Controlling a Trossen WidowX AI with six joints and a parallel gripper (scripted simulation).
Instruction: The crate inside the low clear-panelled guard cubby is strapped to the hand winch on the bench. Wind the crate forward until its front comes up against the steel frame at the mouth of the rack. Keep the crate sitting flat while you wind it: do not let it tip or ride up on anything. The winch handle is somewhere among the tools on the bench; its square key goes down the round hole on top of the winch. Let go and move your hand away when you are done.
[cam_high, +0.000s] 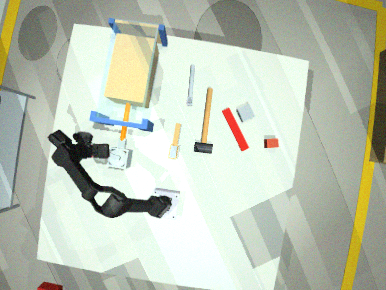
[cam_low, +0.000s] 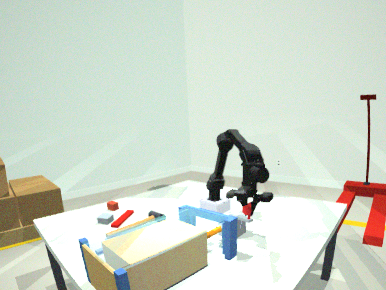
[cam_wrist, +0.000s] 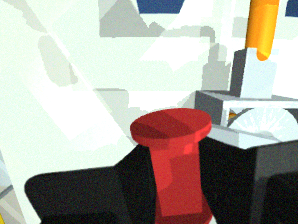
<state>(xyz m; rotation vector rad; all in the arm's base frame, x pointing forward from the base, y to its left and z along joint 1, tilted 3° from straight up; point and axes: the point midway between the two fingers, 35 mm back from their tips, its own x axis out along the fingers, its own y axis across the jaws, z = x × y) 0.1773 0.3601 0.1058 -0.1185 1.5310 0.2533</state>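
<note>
The tan crate (cam_high: 127, 67) (cam_low: 170, 255) sits flat in the clear-panelled cubby. Bare space separates its front from the blue frame (cam_high: 107, 120) (cam_low: 230, 237) (cam_wrist: 160, 5) at the mouth. An orange strap (cam_high: 127, 112) (cam_low: 214, 232) (cam_wrist: 262, 25) runs under the frame to the grey winch (cam_high: 119, 158) (cam_low: 240, 229) (cam_wrist: 210, 107). My gripper (cam_high: 91, 150) (cam_low: 247, 207) is shut on the winch handle's red knob (cam_wrist: 175, 175), beside the winch on its left in the top view. The fingers hide most of the handle, and I cannot see the key in its hole.
A grey bar (cam_high: 191, 85), a small wooden-handled tool (cam_high: 177, 132), a hammer (cam_high: 207, 115), a red bar (cam_high: 235, 129), a grey block (cam_high: 245, 111) and a red block (cam_high: 271, 143) lie to the right of the cubby and winch in the top view.
</note>
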